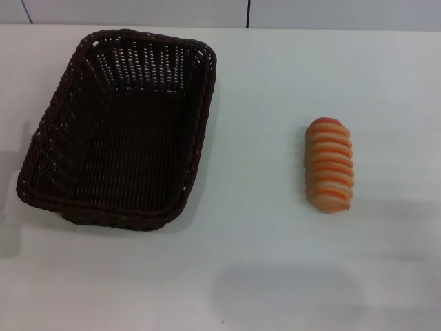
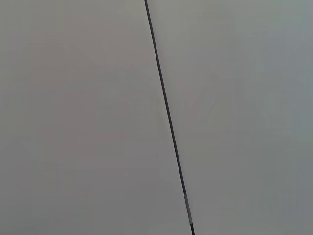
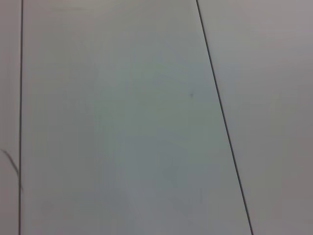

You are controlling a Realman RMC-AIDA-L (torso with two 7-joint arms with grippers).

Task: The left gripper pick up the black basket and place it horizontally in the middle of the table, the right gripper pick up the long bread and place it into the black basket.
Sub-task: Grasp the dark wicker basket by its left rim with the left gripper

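Observation:
The black basket [image 1: 117,131] is a large dark woven tray on the left part of the white table [image 1: 262,262] in the head view. It stands upright and empty, its long side running away from me, slightly slanted. The long bread [image 1: 330,164] is an orange-brown ridged loaf lying ridges up on the right part of the table, well apart from the basket. Neither the left gripper nor the right gripper shows in any view. Both wrist views show only plain pale panels with thin dark seams [image 2: 168,117].
The table's far edge meets a pale wall with a dark seam [image 1: 248,14] at the back. Faint shadows lie on the table near its front edge [image 1: 289,289] and at the far left.

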